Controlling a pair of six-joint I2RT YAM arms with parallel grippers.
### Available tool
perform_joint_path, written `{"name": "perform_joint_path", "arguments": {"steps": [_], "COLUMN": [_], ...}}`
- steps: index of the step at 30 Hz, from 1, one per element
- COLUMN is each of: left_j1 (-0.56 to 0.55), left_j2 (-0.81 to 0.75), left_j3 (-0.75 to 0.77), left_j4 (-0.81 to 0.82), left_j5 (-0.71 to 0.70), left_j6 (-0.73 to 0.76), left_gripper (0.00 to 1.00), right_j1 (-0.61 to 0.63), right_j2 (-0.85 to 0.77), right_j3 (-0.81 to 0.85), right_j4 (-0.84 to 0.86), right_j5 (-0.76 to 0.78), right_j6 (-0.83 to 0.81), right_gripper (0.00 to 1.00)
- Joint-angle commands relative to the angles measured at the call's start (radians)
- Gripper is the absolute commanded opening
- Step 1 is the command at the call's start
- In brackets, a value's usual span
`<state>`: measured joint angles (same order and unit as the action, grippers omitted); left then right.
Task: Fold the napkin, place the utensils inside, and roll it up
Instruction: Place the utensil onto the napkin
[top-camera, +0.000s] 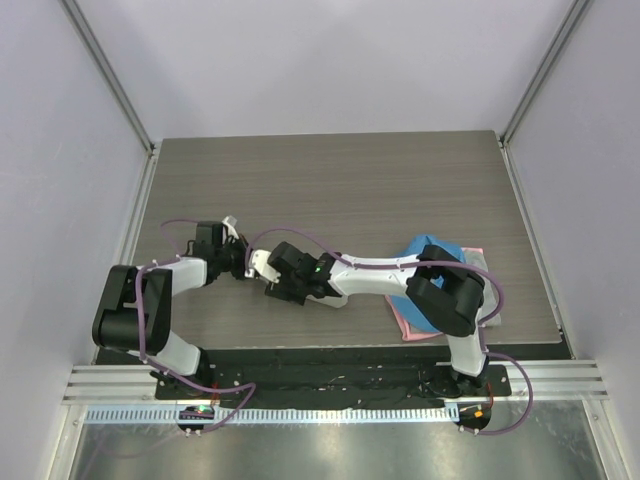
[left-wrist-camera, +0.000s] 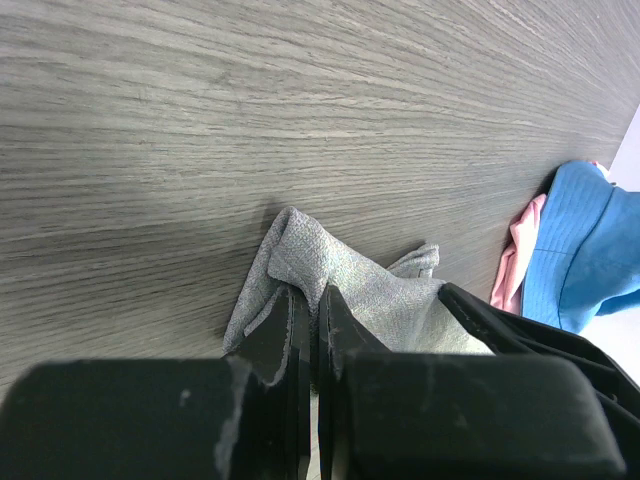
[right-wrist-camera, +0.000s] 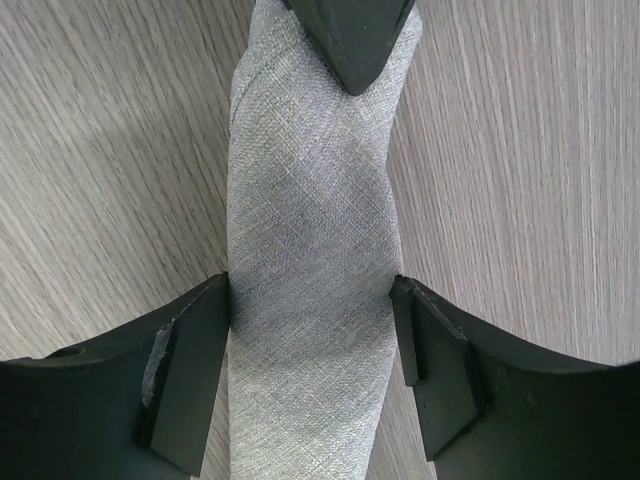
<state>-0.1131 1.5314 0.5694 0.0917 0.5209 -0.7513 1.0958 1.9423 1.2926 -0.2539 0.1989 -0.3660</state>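
Napkin (right-wrist-camera: 310, 200) is already a tight tube lying on the desk (right-wrist-camera: 520, 150), running top to bottom through the middle of the right wrist view. Fold and roll look done, so I'd put the task near its end, probably only release and tidy left.

Left hand (left-wrist-camera: 308, 300) is clamped shut on a loose end of the cloth, lower centre of its view. Right hand (right-wrist-camera: 310, 300) is spread wide astride the tube, pads at its flanks with no squeeze showing. Reads as not gripping.

No spoon in sight; can't tell whether it's inside the roll. In the top view both hands cover the roll, left of centre. The tube's lower end is cut off by the frame edge.
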Motion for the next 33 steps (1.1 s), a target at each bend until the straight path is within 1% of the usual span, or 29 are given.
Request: {"name": "perform_joint_path", "arguments": {"steps": [1,4,7,8,10,11,12,14,15,16,18,19,21,22,24,25,28,29,33], "left_j1": [-0.002,-0.002,-0.002,-0.002,-0.002,-0.002,0.000,0.003,0.003,0.006,0.009,0.010,0.009,0.010,0.010,0.010,0.009,0.009,0.007], "left_j2": [0.015,0.012,0.006,0.004,-0.011,-0.019,-0.036,-0.059,-0.085,-0.094,-0.120,-0.143,-0.165,-0.181,-0.198,-0.212,-0.226,-0.229,-0.218], "left_j3": [0.021,0.024,0.026,0.026,0.029,0.030,0.029,0.027,0.027,0.021,0.015,0.004,-0.006,-0.020,-0.032,-0.045,-0.058,-0.066,-0.091], "left_j4": [-0.024,-0.021,-0.006,-0.006,-0.009,-0.012,-0.015,-0.032,-0.038,-0.049,-0.072,-0.076,-0.072,-0.067,-0.041,-0.032,-0.012,-0.004,0.067], "left_j5": [-0.013,-0.010,0.002,0.001,-0.015,-0.025,-0.035,-0.070,-0.082,-0.096,-0.133,-0.142,-0.144,-0.139,-0.118,-0.114,-0.093,-0.085,-0.027], "left_j6": [0.024,0.026,0.024,0.024,0.023,0.023,0.023,0.027,0.030,0.039,0.050,0.056,0.059,0.059,0.063,0.063,0.064,0.064,0.047], "left_gripper": [0.00,0.00,0.00,0.00,0.12,0.18,0.29,0.39,0.48,0.52,0.58,0.59,0.61,0.62,0.62,0.62,0.62,0.62,0.61], "right_j1": [-0.001,-0.010,-0.027,-0.042,-0.065,-0.092,-0.106,-0.151,-0.161,-0.178,-0.217,-0.229,-0.267,-0.278,-0.312,-0.324,-0.368,-0.378,-0.415], "right_j2": [0.030,0.059,0.086,0.093,0.116,0.124,0.132,0.148,0.153,0.156,0.164,0.168,0.190,0.202,0.243,0.256,0.309,0.323,0.395], "right_j3": [0.016,0.039,0.068,0.085,0.108,0.135,0.148,0.175,0.183,0.189,0.209,0.230,0.253,0.284,0.312,0.335,0.370,0.378,0.415], "right_j4": [0.022,-0.021,-0.079,-0.096,-0.155,-0.178,-0.221,-0.255,-0.278,-0.289,-0.317,-0.327,-0.360,-0.373,-0.407,-0.416,-0.424,-0.421,-0.423], "right_j5": [0.011,-0.006,-0.074,-0.120,-0.185,-0.247,-0.335,-0.427,-0.508,-0.547,-0.630,-0.704,-0.795,-0.882,-0.955,-1.039,-1.169,-1.193,-1.247], "right_j6": [-0.031,-0.019,0.002,0.019,0.039,0.047,0.067,0.084,0.100,0.108,0.124,0.137,0.151,0.166,0.186,0.203,0.261,0.277,0.334], "right_gripper": [0.71,0.69,0.67,0.66,0.62,0.60,0.56,0.50,0.47,0.41,0.36,0.33,0.31,0.29,0.27,0.25,0.24,0.22,0.20]}}
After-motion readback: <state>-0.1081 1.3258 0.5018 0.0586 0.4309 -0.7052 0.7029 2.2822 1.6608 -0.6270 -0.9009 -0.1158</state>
